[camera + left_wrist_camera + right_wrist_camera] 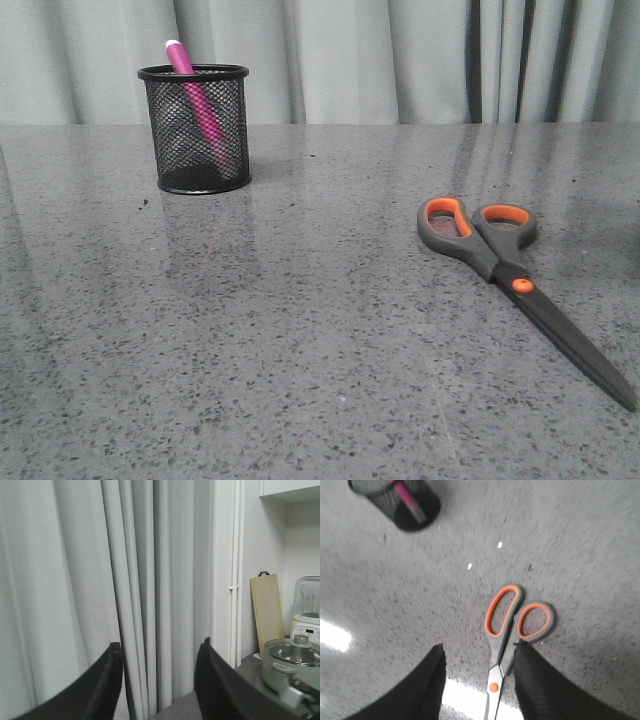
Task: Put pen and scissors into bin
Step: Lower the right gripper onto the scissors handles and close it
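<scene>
Front view: the pen (pixel 197 98) leans inside the bin (pixel 196 128), upper left, so that half of the task looks done. The scissors (pixel 510 282) lie flat on the bench (pixel 300 350) at lower right. The right end effector (pixel 479 680) hovers spread over their pivot, apparently aligning for a grasp. The left end effector (pixel 158 680), also spread, points at curtains (pixel 125 580), empty.

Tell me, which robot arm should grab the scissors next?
Probably the right. Its open gripper hangs over the scissors, which lie flat on the table's right side. The left gripper faces curtains, away from the table. The pen already stands in the bin.
</scene>
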